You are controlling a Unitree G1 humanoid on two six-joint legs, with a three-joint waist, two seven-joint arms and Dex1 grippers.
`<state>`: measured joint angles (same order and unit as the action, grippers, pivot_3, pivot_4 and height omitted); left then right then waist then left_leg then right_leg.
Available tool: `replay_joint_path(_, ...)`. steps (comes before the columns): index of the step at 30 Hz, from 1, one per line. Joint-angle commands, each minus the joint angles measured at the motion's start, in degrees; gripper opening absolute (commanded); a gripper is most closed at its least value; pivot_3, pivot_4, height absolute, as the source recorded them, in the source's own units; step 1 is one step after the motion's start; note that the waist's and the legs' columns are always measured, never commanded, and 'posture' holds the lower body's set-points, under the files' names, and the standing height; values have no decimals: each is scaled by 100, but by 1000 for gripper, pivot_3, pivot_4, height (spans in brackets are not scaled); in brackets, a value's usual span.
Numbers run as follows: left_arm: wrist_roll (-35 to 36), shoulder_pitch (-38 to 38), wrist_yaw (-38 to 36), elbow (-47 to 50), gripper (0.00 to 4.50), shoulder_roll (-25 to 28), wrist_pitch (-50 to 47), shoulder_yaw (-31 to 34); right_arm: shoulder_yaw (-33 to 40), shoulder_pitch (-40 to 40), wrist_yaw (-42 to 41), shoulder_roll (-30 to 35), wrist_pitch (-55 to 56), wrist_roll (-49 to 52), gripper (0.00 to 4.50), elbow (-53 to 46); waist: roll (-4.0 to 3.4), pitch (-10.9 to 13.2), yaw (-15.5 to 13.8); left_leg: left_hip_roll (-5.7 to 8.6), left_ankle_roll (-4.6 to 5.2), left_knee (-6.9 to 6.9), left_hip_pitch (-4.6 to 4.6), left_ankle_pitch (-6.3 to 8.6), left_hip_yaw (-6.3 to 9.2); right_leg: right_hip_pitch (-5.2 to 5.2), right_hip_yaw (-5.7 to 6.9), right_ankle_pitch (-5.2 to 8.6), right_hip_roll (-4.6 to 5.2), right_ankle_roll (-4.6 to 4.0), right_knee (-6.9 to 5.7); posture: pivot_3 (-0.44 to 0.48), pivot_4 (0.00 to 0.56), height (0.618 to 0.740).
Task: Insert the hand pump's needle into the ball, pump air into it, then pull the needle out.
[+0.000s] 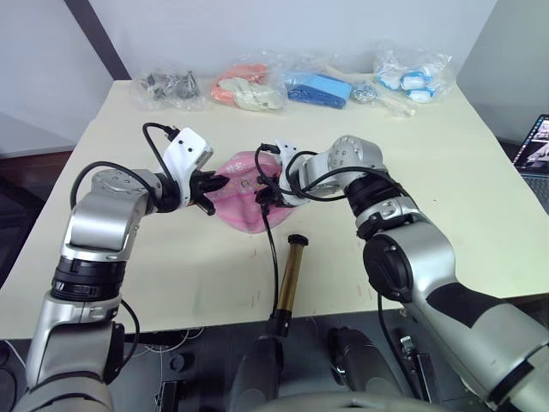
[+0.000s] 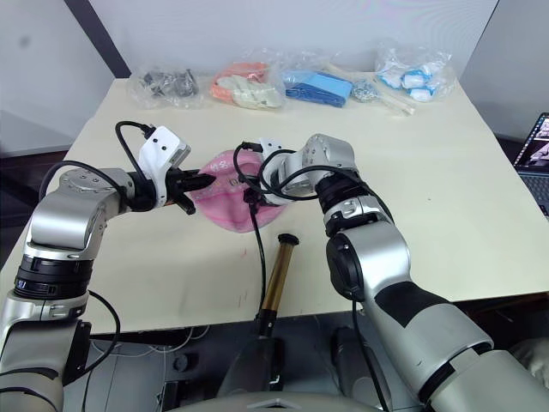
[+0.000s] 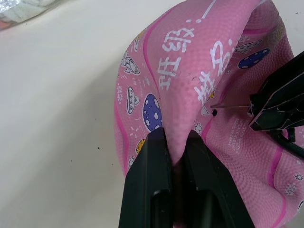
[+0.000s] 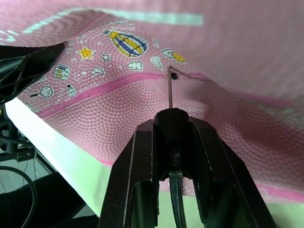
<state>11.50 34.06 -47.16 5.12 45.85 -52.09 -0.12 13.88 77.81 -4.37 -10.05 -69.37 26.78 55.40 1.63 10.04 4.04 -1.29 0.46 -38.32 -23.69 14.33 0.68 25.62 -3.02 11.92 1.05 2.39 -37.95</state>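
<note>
Needle alignment at the valve, both arms engaged. At the centre of the cream-coloured table (image 1: 446, 172) lies the caved-in pink rubber ball (image 1: 244, 202) with small colourful prints. My left gripper (image 3: 174, 142) has its two black fingers pressed together on a raised fold of the ball's skin at its left side, pinching it so the ball cannot slide. My right gripper (image 4: 171, 124), reaching in from the right, is clamped on the black fitting of the thin metal needle (image 4: 169, 90); the needle's tip stands just beside the small black valve dot (image 3: 214, 113), and I judge it not yet entered. From the fitting a thin black hose (image 1: 271, 249) runs toward the near edge, where the slim hand pump (image 1: 289, 279) with its gold-bronze barrel lies free on the table. Several clear bags of small items (image 1: 326, 84) lie along the far edge, well apart from the work.

To do this step well, I would bring the tip squarely onto the dot, keep the needle's axis square to the skin around the valve, then press slowly. The slack rubber will likely dimple, so the left pinch must hold the skin taut; a slanted push risks bending the pin or skidding off.
</note>
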Motion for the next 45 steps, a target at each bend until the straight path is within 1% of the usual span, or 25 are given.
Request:
replay_joint_path(1,82,-120,-59,-4,24,-11,-118,-184,-65,84,-77,-404,11,0,363,-82,0,0,0,0,0,0,0,0,0,0,0,0,0,0,0,0,150,740)
replay_joint_path(14,157,-77,62,-59,24,-63,-364,-137,-235,12,-81,-387,-50,-61,363,-243,0,0,-1,0,0,0,0,0,0,0,0,0,0,0,0,0,150,740)
replay_joint_path(45,331,-50,274,-71,24,-55,-540,-87,-611,-163,-284,-424,-110,-313,363,-275,0,0,-3,1,0,0,0,0,0,-1,0,0,1,0,0,0,150,740)
